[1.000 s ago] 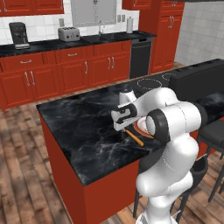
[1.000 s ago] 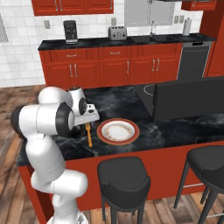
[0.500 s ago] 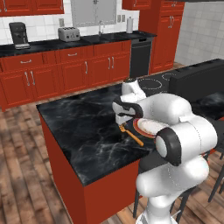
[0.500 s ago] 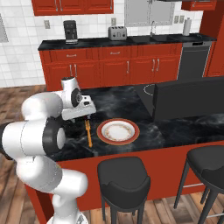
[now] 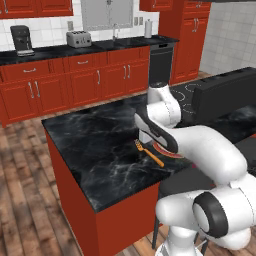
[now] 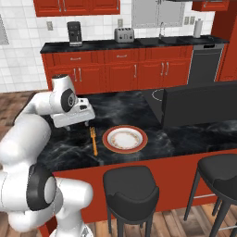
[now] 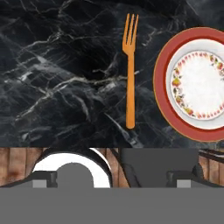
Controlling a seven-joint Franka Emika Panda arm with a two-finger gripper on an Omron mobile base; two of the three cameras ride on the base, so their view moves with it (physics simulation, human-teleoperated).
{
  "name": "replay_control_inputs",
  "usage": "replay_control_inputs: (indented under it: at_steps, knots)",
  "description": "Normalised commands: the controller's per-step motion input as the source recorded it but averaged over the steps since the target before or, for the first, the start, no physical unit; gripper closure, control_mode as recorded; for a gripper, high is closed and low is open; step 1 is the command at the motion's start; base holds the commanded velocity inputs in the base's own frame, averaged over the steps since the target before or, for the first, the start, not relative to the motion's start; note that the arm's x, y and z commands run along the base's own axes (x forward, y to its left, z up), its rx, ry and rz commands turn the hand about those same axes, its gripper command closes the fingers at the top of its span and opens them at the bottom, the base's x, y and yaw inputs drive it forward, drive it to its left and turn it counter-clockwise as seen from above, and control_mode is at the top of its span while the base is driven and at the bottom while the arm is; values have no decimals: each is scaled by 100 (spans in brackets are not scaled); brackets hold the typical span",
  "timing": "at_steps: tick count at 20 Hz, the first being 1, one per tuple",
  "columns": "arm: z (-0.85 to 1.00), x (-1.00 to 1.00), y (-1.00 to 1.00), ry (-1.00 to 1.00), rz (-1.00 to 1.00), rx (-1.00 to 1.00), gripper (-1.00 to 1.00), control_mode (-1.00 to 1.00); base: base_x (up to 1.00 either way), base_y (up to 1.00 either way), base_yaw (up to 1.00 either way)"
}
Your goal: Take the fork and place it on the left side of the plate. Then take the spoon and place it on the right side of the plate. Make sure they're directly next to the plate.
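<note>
The orange fork [image 7: 130, 70] lies flat on the black marble island, tines pointing away from the stools. It sits just left of the white plate [image 7: 197, 83] with the reddish-brown rim, a narrow gap between them. The fork [image 6: 94, 140] and plate [image 6: 125, 139] also show from the right base. My gripper [image 6: 69, 125] hovers over the counter just left of and behind the fork, open and holding nothing. From the left base the gripper [image 5: 145, 139] stands above the fork [image 5: 150, 154], and my arm hides most of the plate [image 5: 167, 150]. The spoon is out of view.
A large dark box [image 6: 199, 104] stands on the island right of the plate, beside a cooktop [image 6: 155, 95]. Two dark stools [image 6: 132, 187] [image 6: 222, 171] stand along the near edge. The island's front edge [image 6: 139, 162] runs close below fork and plate.
The arm has swung round and the hand has drawn back from the fork. The fork stays lying on the counter left of the plate.
</note>
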Motion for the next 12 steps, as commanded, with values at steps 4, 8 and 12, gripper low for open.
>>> replay_control_inputs:
  at_steps: [4, 8, 12]
  knots:
    - [33, -100, -27, -2, 0, 1, -100, -100, 0, 0, 0]
    - [31, -92, -31, -3, 0, 2, -100, -100, 0, 0, 0]
    - [15, -82, -17, -3, 0, 1, -100, -100, 0, 0, 0]
